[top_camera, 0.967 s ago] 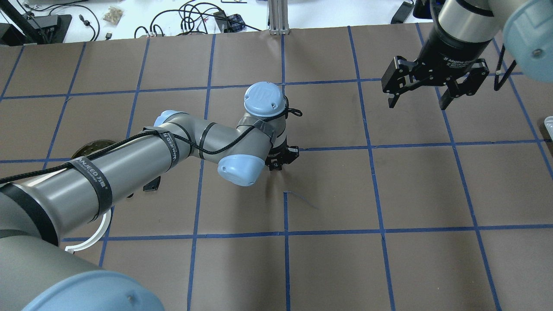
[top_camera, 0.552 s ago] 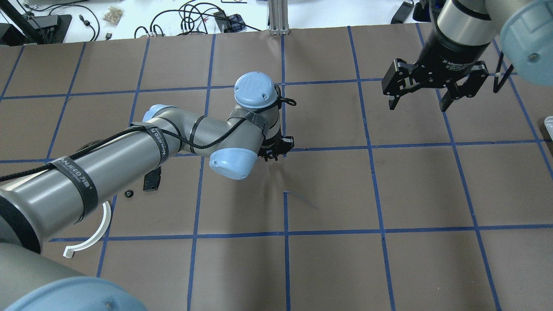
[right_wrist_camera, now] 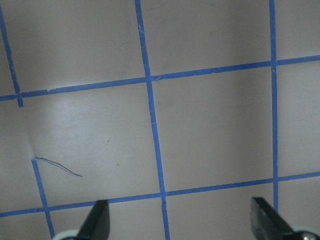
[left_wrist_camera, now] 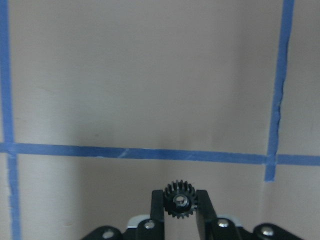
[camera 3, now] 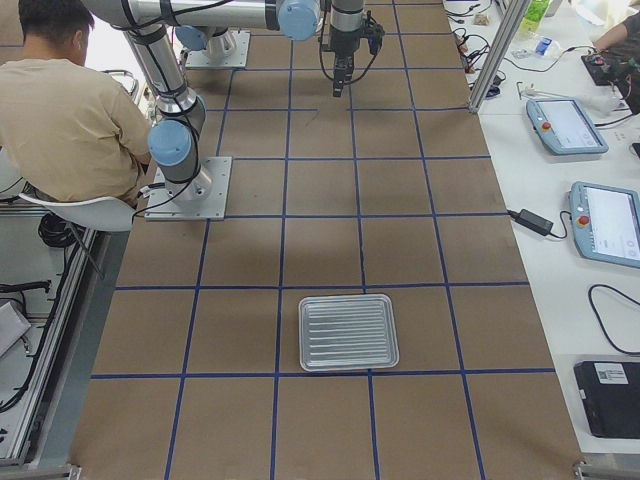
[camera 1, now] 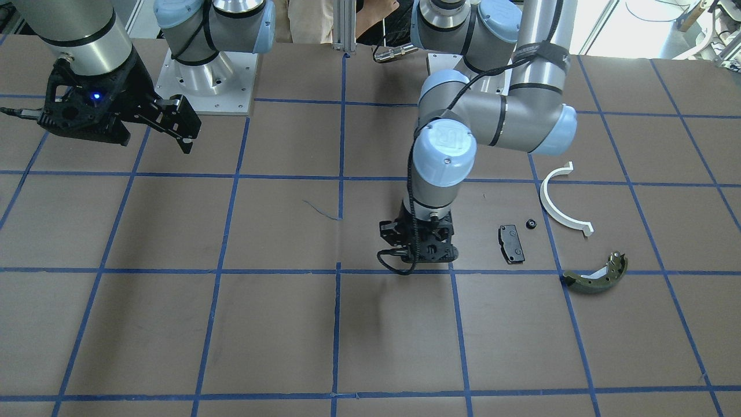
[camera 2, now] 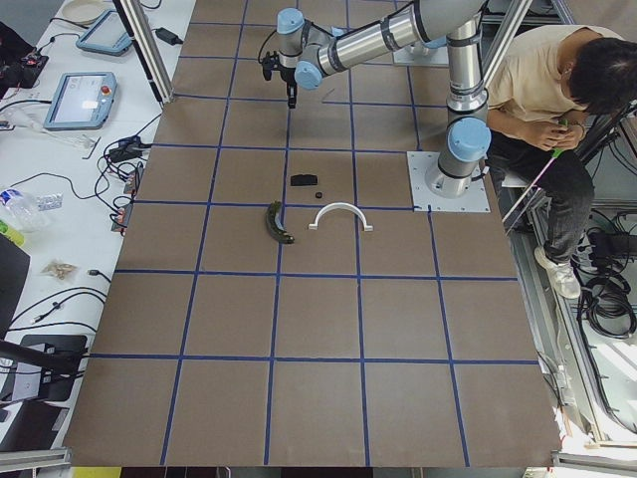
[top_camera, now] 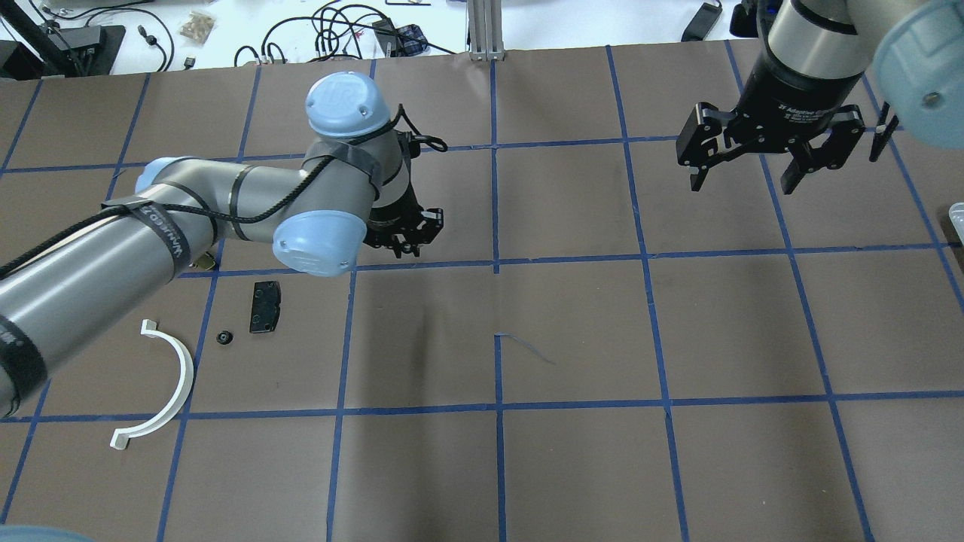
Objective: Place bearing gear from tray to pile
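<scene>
My left gripper [left_wrist_camera: 180,210] is shut on a small black toothed bearing gear [left_wrist_camera: 180,200] and holds it above the brown table. In the overhead view the left gripper [top_camera: 403,239] hangs right of the pile. The pile holds a black rectangular pad [top_camera: 265,306], a white half-ring [top_camera: 169,384] and an olive-green curved shoe [camera 1: 596,277], which my left arm mostly hides in the overhead view. A small black round part [top_camera: 223,337] lies beside the pad. My right gripper [top_camera: 742,181] is open and empty at the far right. The metal tray [camera 3: 348,331] looks empty.
The table is brown paper with a blue tape grid [top_camera: 495,263]. A loose dark thread [top_camera: 523,345] lies near the centre. Cables and equipment [top_camera: 339,34] sit beyond the far edge. A seated person [camera 2: 557,110] is behind the robot bases.
My left arm has swung left and farther back across the table, carrying the gear toward the pile; the pad, round part and half-ring are now uncovered. The right gripper has hardly moved.
</scene>
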